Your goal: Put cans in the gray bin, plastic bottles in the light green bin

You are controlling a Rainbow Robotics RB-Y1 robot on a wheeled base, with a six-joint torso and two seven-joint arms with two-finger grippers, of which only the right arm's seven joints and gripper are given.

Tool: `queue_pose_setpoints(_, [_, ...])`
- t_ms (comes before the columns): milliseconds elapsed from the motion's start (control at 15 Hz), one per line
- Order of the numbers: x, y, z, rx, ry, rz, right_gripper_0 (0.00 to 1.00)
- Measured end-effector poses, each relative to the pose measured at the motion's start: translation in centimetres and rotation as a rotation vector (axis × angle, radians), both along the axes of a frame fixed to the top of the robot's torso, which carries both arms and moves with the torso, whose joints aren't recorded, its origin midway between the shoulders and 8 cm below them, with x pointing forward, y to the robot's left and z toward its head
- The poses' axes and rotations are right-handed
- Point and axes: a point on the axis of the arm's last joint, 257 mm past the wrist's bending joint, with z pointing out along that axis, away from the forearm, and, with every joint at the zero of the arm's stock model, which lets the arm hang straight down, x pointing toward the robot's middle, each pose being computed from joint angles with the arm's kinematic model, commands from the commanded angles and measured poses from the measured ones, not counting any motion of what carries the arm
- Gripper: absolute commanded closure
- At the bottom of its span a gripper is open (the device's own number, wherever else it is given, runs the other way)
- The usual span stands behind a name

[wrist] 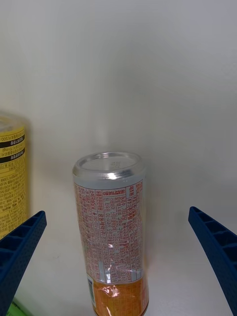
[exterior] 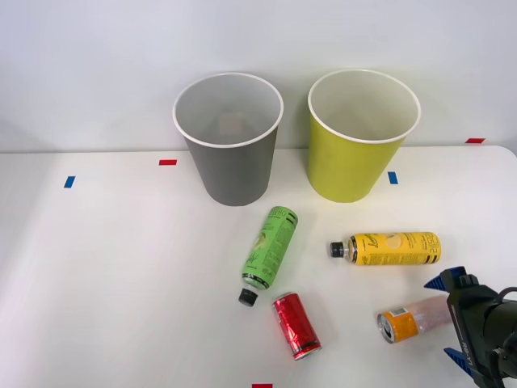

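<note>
The hand (exterior: 449, 317) was spread wide, its blue fingers (wrist: 19, 247) standing off either side of the orange can (exterior: 408, 318), neither one touching it. The can lay on its side on the worktop (exterior: 121, 283), silver end pointing away from the hand, right down the middle of the gap. Nicely lined up, but here was the worry: a round can on a smooth top would likely roll if one finger met it before the other, and a slight nudge could send it skidding ahead out of reach.

Close beside the hand, just past one finger, lay the yellow bottle (exterior: 386, 248), running roughly parallel to the can. That looked like the tight spot; if the hand pushed deeper with fingers this wide, the near finger could clip the bottle and shove it off.

Farther out from the hand sat the red can (exterior: 296, 325), and beyond it the green bottle (exterior: 269, 254), both on their sides and well apart from the orange can. Far ahead stood the gray bin (exterior: 230, 174) and the light green bin (exterior: 355, 166), side by side and upright. The light green one was the closer to the hand, so a carry to the gray bin would have to pass it, and a low carry could catch a rim.
</note>
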Motion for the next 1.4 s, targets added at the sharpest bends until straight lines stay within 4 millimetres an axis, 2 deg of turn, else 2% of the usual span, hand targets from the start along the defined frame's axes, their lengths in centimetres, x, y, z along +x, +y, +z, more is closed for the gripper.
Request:
queue_pose_setpoints(267, [0.4,0.4,0.0,-0.004,-0.003,0.010,0.00])
queue_pose_setpoints(933, [1.7,0.3,-2.5,-0.035,-0.002,0.021,0.00])
queue_pose_setpoints(1000, [1.8,0.5,-2.6,-0.036,-0.006,0.025,0.28])
queue_pose_setpoints(1067, [1.8,0.5,-2.7,-0.046,-0.008,0.033,0.74])
queue_pose_setpoints(1133, [1.8,0.5,-2.8,-0.062,-0.009,0.042,0.99])
queue_pose_setpoints(1400, [1.9,0.2,-2.6,-0.137,-0.026,0.087,1.00])
